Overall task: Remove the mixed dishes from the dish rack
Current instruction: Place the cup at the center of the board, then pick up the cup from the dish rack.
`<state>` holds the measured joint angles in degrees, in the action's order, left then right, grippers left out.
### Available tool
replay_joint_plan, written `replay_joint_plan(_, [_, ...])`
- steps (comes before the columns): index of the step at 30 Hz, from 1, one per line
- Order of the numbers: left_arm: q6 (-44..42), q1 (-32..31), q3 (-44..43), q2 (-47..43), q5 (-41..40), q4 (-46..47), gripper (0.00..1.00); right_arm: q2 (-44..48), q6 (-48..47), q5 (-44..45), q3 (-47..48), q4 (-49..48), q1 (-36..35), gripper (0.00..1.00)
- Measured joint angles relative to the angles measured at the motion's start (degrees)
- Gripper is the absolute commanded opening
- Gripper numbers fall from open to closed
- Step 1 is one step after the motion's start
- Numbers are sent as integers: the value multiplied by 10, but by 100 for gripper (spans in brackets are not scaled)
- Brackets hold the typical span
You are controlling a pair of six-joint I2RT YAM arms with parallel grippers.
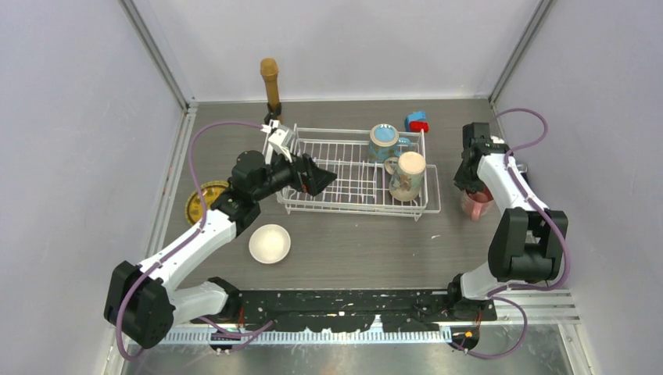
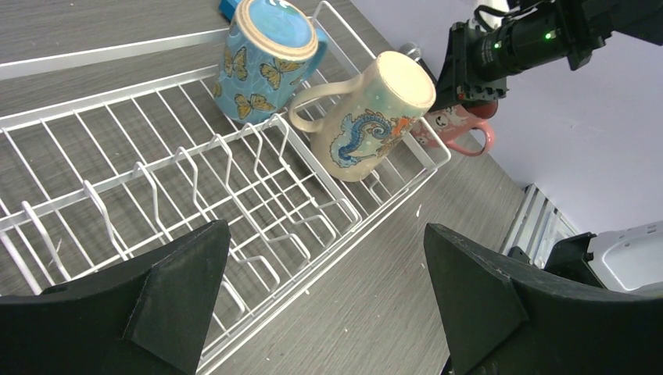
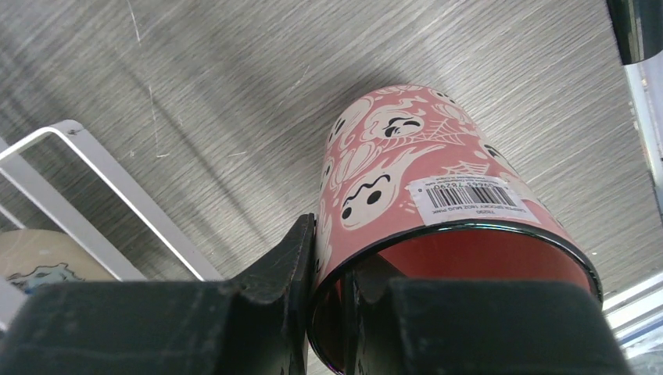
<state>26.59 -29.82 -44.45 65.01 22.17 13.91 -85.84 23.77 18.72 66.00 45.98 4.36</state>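
The white wire dish rack (image 1: 344,183) stands mid-table. A blue butterfly mug (image 1: 383,141) and a cream patterned mug (image 1: 408,176) sit upside down at its right end; both show in the left wrist view, blue mug (image 2: 266,58) and cream mug (image 2: 367,117). My left gripper (image 1: 317,178) is open and empty over the rack's left front (image 2: 328,273). My right gripper (image 3: 332,266) is shut on the pink mug's (image 3: 422,180) rim, one finger inside, low over the table right of the rack (image 1: 475,205). A white bowl (image 1: 270,243) and one tan plate (image 1: 205,199) lie on the table at left.
A brown microphone-shaped stick (image 1: 270,82) stands behind the rack's left end. A small blue-and-red block (image 1: 417,122) lies behind the rack's right corner. Walls close the table on three sides. The rack's corner (image 3: 94,187) is near the pink mug.
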Motion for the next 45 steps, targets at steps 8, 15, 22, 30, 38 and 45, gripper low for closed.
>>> replay_joint_plan(8, [0,0,0,0,0,0,100,-21,1,-14,-23,-18,6,18])
replay_joint_plan(15, [0,0,0,0,0,0,100,-24,-1,-5,-22,-31,8,45])
replay_joint_plan(22, [0,0,0,0,0,2,100,-17,5,-2,-17,-28,11,82])
replay_joint_plan(30, [3,0,0,0,10,10,100,78,6,-1,-6,9,11,100])
replay_joint_plan(38, [5,0,0,2,26,21,100,231,-50,-115,-8,-35,-11,100])
replay_joint_plan(45, [5,0,0,5,34,21,100,177,-121,-186,41,-86,-160,100])
